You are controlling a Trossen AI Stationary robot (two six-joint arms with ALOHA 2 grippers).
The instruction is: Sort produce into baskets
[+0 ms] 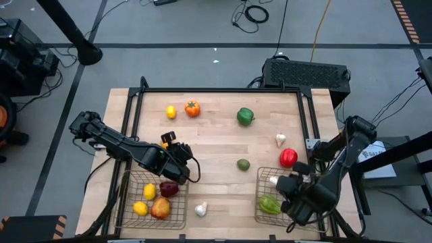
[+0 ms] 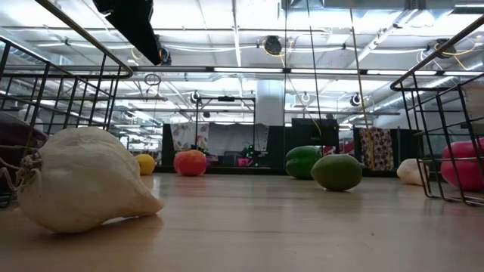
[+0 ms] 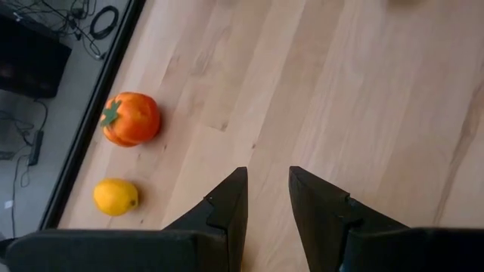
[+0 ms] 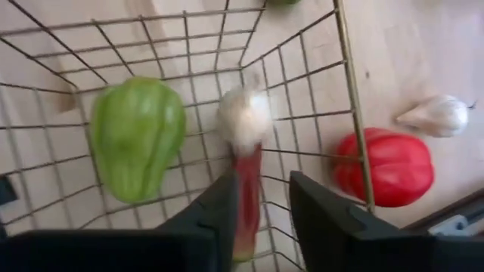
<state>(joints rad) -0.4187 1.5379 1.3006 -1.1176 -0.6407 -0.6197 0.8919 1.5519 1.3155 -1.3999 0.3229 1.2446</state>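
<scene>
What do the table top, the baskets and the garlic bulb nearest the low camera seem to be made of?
Table top: pale wood planks, visible grain and seams, smooth.
Baskets: thin brass-coloured metal wire in an open grid.
Garlic bulb: probably moulded plastic or foam; matte off-white, with a stringy root tuft.

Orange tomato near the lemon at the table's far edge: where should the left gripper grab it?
Come straight down on the orange tomato and close across its round middle; it sits upright, green stem on top, apart from the lemon. Left gripper is open and empty.
</scene>
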